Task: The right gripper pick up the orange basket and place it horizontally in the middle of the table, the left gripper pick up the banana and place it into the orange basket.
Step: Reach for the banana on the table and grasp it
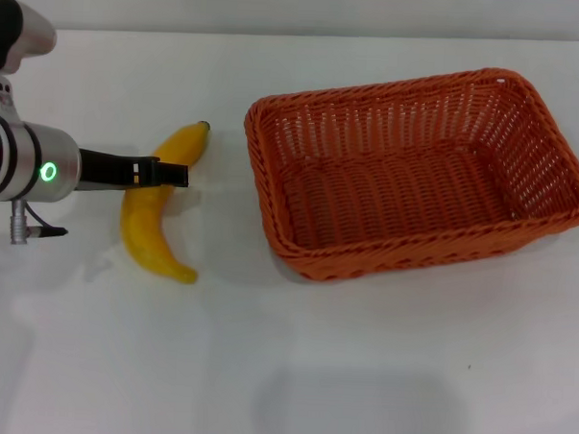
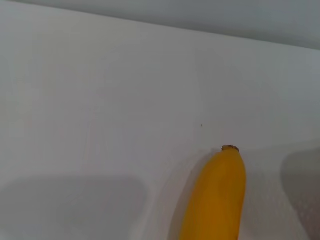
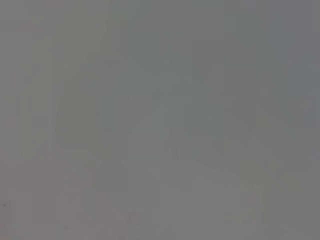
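The right wrist view shows only a plain gray-white surface point(image 3: 160, 120) that fills the whole picture. It may be the table, but that cannot be told for sure. It looks smooth and flat, with nothing lying on it. Some parts are a little darker and some a little lighter, like soft shadows. A faint paler patch sits near the lower middle, and its edges are too blurry to make out a shape. There is no gripper, no basket and no banana to be seen here.
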{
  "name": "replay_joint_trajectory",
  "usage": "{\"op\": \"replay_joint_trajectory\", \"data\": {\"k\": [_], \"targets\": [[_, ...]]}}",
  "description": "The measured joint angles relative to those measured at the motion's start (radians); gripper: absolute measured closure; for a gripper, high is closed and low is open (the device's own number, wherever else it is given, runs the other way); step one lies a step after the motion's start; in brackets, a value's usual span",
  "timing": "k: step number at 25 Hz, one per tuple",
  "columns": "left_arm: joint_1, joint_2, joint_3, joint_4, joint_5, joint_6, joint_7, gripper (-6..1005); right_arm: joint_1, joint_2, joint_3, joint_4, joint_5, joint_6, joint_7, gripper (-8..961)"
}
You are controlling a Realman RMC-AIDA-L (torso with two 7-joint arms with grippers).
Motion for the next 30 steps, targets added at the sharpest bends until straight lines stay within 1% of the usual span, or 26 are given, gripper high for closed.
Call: {"op": "replay_joint_trajectory", "data": {"k": [11,19,30], "targets": [[0.002,0.0,0.0,0.006,0.0,-0.019,-0.009,120,0.004,0.0,0.0,0.0,0.0,-0.031,-0.001,173],[0.022,0.0,-0.001,0.007,0.0,-0.027,-0.012,120,0.01,-0.002,0.0,0.0,0.0,-0.046,-0.001,173],[0.032,0.003,-0.008,-0.006,0.006,-0.014,-0.012,120,0.015,-0.001,0.0,0.0,0.0,-0.046,-0.001,173]]}}
